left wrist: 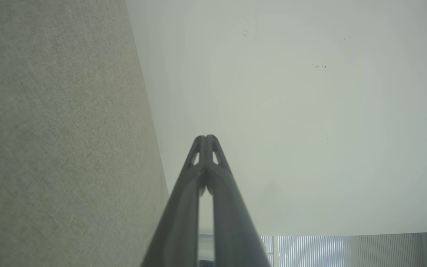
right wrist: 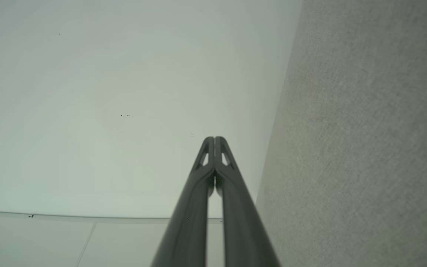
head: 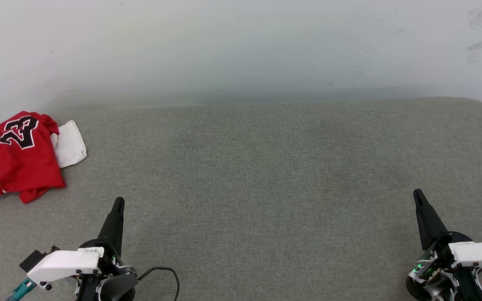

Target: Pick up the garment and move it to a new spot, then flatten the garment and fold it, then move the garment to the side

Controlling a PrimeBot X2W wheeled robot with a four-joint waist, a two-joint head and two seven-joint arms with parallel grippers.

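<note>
The garment [head: 15, 156] lies crumpled at the far left of the grey fabric worktop [head: 266, 167], close to the wall [head: 241, 50] and partly cut off by the left edge of the head view; its red body is bunched, and a white sleeve [head: 70, 144] spills out on the side facing the open worktop. The left fingers [head: 117, 209] are the nearer pair, pressed together with nothing between them, just short of the heap; the right fingers [head: 420, 200] are well apart on the other side, likewise clenched and empty. The pick-up looks not yet begun; to do it well, the left fingers should probably spread before they reach in, come down on a raised fold of the red body rather than on the loose sleeve, and pinch enough cloth that the heap lifts whole; the broad bare middle of the worktop seems the natural new spot. On the red face, black "23" [head: 19, 131] outlined in white reads clearly, tilted; the letters beside it run out of view and cannot be made out; a small label [head: 92, 251] on the left wrist housing is too small to read.
</note>
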